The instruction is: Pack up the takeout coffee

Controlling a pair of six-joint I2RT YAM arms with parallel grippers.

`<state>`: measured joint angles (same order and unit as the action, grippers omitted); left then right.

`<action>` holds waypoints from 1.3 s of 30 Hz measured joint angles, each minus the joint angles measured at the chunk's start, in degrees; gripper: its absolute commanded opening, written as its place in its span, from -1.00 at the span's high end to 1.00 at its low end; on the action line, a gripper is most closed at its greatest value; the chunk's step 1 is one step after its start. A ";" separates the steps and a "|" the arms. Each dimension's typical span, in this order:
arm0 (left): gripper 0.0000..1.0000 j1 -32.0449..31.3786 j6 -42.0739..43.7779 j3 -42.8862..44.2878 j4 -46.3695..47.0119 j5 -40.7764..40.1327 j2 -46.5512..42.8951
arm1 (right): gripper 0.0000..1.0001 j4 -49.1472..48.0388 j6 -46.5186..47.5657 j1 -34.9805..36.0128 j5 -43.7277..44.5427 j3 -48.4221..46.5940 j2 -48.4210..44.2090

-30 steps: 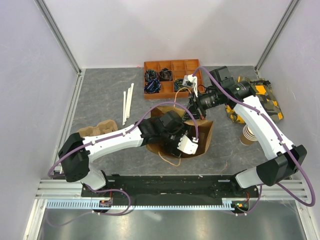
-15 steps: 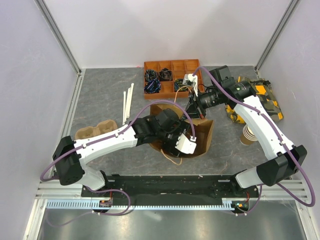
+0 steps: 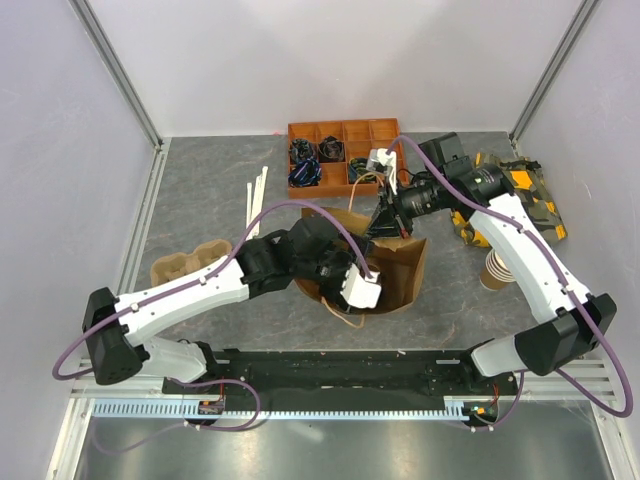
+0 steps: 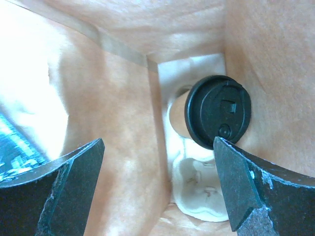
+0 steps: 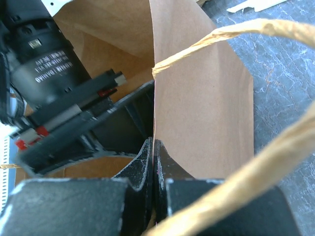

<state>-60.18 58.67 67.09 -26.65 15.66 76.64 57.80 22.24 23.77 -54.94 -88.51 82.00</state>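
From above, the bag [image 3: 405, 272] stands mid-table, with a tray [image 3: 345, 135] behind it, a cup stack [image 3: 492, 270] to its right and a carrier [image 3: 185, 265] to its left. The left gripper [image 3: 358, 291] is down in the bag's mouth and hides the coffee. The right gripper [image 3: 385, 222] sits at the far rim.

The left wrist view shows the coffee [image 4: 218, 118] upright at the bag's bottom, lid up, seated in a white holder [image 4: 199, 196]. The left jaws gape wide, empty and clear of it.

In the right wrist view, the jaws pinch the bag's edge tight, and a twine handle [image 5: 236, 29] crosses in front.
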 measured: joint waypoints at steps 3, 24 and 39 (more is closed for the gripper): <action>-0.99 0.00 0.50 -0.81 1.07 0.83 -1.38 | 1.00 -0.02 0.15 0.00 0.00 0.28 -0.52; -0.99 -0.04 4.55 -10.27 10.62 4.55 -9.90 | 1.00 -0.94 5.68 4.24 3.78 4.28 -8.33; -0.93 0.33 4.70 -10.93 11.10 5.75 -11.61 | 1.00 -1.66 5.84 5.27 4.63 3.80 -7.41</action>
<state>-59.86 63.37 56.16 -15.55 21.41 65.04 56.14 28.08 29.04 -50.30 -84.71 74.59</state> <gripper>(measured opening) 0.973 0.010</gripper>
